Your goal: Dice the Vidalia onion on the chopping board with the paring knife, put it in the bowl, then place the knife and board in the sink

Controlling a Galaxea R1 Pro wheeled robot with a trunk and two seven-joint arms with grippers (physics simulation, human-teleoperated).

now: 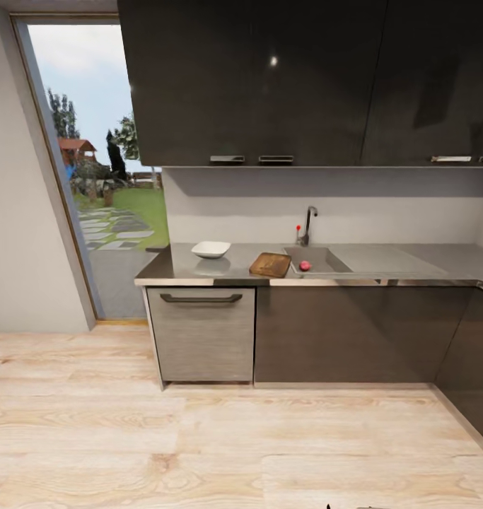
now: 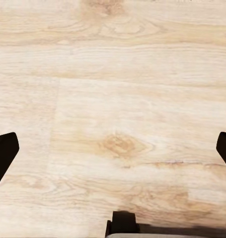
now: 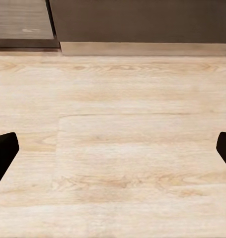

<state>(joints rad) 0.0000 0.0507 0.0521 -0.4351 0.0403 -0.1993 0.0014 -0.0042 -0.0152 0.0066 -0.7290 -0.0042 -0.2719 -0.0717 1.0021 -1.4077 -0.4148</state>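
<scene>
We stand back on the pale wood floor, facing dark upper cabinets and the long grey countertop over dark cabinets. A tall window onto a garden lies beyond the countertop's left end. The sink is set into the countertop with its tap at the back edge. Just left of the sink, near the front edge, we see the chopping board; the white bowl sits further toward the left end. The reddish Vidalia onion rests in the sink's front left corner. We cannot make out the knife. Both our left gripper and right gripper hang over the floor, jaws spread wide, holding nothing.
</scene>
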